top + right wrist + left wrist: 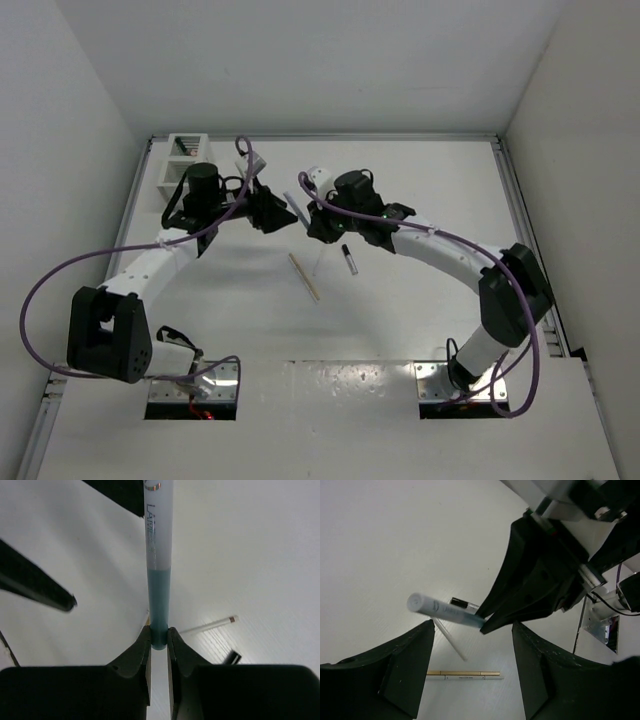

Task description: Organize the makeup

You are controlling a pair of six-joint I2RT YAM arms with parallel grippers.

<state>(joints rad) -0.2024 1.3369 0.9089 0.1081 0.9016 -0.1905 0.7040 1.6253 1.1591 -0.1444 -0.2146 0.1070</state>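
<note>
My right gripper [159, 635] is shut on the teal end of a pale blue and white stick [159, 555] and holds it above the table. The stick also shows in the left wrist view [445, 611] and the top view [298, 211]. My left gripper [472, 630] is open, its fingertips just short of the stick's white end, not touching it. It faces my right gripper [308, 222] in the top view, where my left gripper [272, 212] is close beside it. On the table lie a long tan stick [304, 276], a thin white stick [207, 626] and a black-capped stick [349, 260].
A white slatted two-compartment box [183, 158] stands at the far left of the table, behind my left arm. A second white stick [465, 678] lies alongside the tan stick [465, 672]. The table's raised edges run along the left, right and back.
</note>
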